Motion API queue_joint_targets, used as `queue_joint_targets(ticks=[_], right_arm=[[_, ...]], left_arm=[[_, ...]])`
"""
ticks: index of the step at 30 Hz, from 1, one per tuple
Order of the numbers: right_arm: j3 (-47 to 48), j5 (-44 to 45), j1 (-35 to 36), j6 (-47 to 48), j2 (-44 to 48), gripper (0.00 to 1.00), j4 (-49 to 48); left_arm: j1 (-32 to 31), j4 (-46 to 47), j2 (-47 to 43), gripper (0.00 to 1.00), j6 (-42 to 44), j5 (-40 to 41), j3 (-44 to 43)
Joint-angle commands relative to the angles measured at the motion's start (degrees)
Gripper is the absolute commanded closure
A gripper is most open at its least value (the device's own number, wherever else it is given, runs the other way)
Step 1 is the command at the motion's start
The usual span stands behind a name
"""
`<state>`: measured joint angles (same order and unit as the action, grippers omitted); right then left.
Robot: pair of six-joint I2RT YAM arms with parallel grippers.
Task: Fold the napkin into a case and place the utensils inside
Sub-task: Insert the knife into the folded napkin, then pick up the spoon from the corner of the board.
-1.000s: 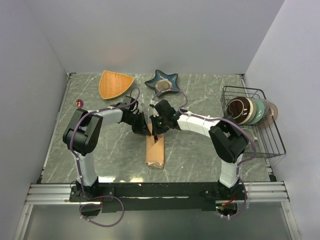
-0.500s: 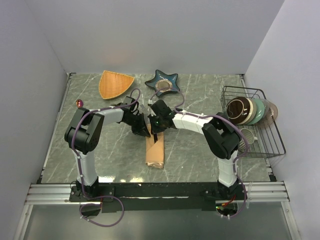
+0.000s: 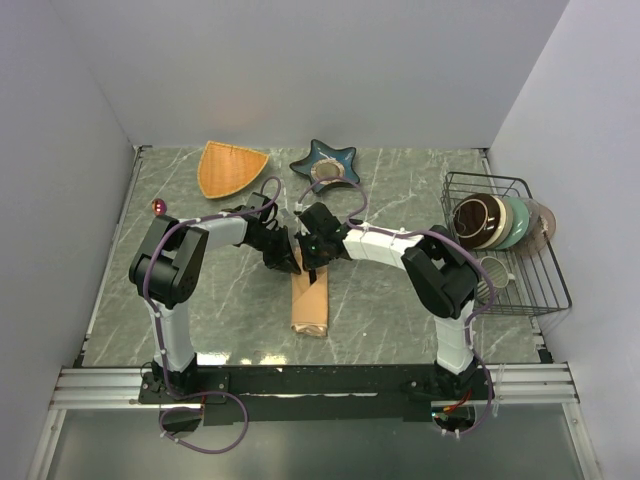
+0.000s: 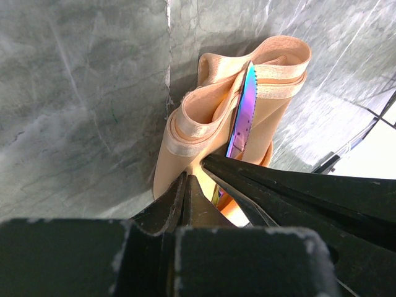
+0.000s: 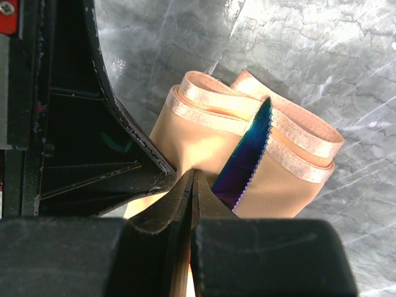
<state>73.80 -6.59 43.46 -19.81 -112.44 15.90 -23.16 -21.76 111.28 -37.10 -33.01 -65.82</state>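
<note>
The peach napkin lies folded into a narrow case in front of both arms, its looped open end showing in the wrist views. One of the utensils, an iridescent serrated knife, sticks out of that case. My left gripper is shut, its tips touching the napkin's far end. Beside it, my right gripper is shut with a peach sliver of napkin in its slit, next to the blade. Another utensil, a spoon, shows at the left.
At the back stand an orange fan-shaped dish and a blue star-shaped dish. A spoon with a red-looking bowl lies at the left. A wire basket with bowls stands at the right edge.
My right arm has swung a little to the left, bringing its gripper closer against the left one at the napkin's far end. The napkin and the left gripper have stayed put.
</note>
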Motion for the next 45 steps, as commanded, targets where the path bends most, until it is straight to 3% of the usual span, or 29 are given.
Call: queue_joint_targets(ticks=[1, 11, 16, 18, 22, 28, 32, 36, 45], right_arm=[[-0.6, 2.8, 0.0, 1.4, 3.3, 0.94, 2.3], [-0.5, 3.3, 0.0, 2.4, 4.4, 0.94, 3.2], [-0.2, -1.0, 0.0, 2.8, 7.0, 0.86, 1.4], [-0.1, -4.3, -0.1, 3.2, 9.9, 0.79, 0.1], [-3.7, -10.5, -0.9, 6.0, 17.9, 0.71, -2.5], [-10.8, -21.5, -1.0, 14.9, 30.3, 0.69, 2.3], [-16.7, -18.3, 4.2, 24.0, 34.7, 0.71, 4.1], [-20.8, -13.6, 12.6, 27.1, 34.2, 0.72, 1.5], [-20.6, -9.8, 16.4, 28.5, 25.0, 0.75, -2.7]], left_arm=[[0.3, -1.0, 0.8, 0.99, 0.7, 4.4, -0.3], [0.4, -1.5, 0.2, 0.99, 0.6, 5.7, -0.3], [0.6, -0.3, -0.7, 0.99, 0.5, 3.8, -0.4], [1.4, 2.8, -1.8, 0.93, -1.1, 1.6, 0.0], [3.2, 7.0, -5.6, 0.7, -3.8, -4.9, -1.7], [6.1, 6.6, -12.3, 0.58, -6.2, -10.2, -5.4], [14.2, 1.5, -16.2, 0.57, -4.4, -10.5, -4.7], [22.8, -4.7, -18.6, 0.57, 0.1, -10.5, -3.4], [38.4, -14.1, -24.7, 0.57, 9.8, -8.5, -1.1]])
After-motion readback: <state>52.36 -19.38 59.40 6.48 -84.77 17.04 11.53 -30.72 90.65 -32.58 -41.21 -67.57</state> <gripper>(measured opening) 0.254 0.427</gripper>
